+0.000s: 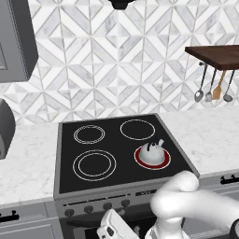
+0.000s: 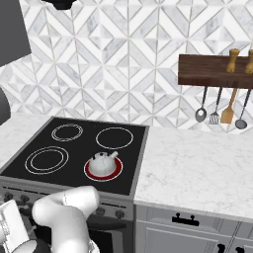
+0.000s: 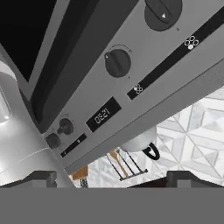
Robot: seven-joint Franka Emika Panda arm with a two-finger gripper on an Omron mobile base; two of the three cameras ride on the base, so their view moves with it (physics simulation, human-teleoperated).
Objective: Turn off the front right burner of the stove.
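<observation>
The stove (image 1: 122, 150) stands between marble counters. Its front right burner (image 1: 152, 157) glows red at the near right corner of the glass top, its disc largely covered by a white kettle (image 1: 152, 151) standing on it. The arm's elbow hides part of the knob row in both base views. In the hand view, the gripper (image 3: 113, 178) sits low before the steel control panel (image 3: 131, 83), jaws spread wide and empty; only the fingertips (image 3: 41, 177) show, cut by the frame edge. Two dark knobs (image 3: 117, 62) and a small clock display (image 3: 103, 114) face the camera, with two smaller knobs blurred beyond.
</observation>
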